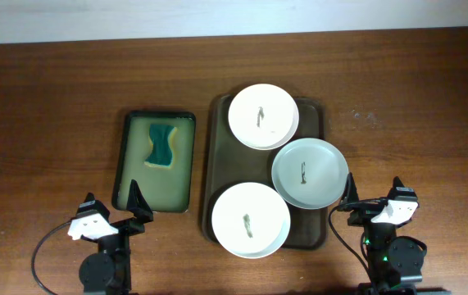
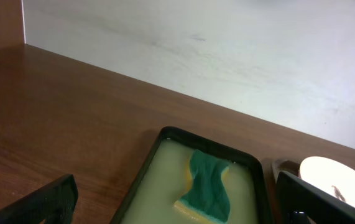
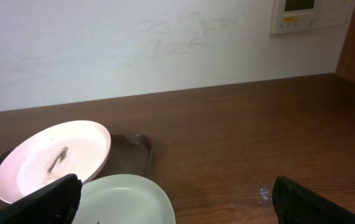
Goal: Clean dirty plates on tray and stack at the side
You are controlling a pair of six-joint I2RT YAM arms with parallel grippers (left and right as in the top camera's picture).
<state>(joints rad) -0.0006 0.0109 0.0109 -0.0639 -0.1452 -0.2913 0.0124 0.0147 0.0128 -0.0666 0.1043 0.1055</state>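
- the counter [image 1: 53, 82] is bare wood all round the tray; no plate has been stacked at the tray's side, so the task is judged to be at its very start.
- the tray [image 1: 222, 164] is taken as the landmark; all three dirty plates are carried on it.
- a smaller green-lined tray [image 1: 121, 164] is set just left of the tray, apart from it.
- the far white plate [image 1: 263, 116] is at the tray's far end, the near white plate [image 1: 250, 220] at its near end, and the grey-green plate [image 1: 309, 172] juts over the tray's right rim; a dark smear is seen on each.
- the sponge [image 1: 162, 146] lies untouched in the smaller tray, left of the tray.
- the left gripper [image 1: 114, 197] is held near-left of the tray and the right gripper [image 1: 373, 192] near-right of it; both are spread wide and nothing is gripped.
- the next move is judged to call for the left gripper to be brought over the sponge, lowered and closed on it, while a plate is steadied by the right.
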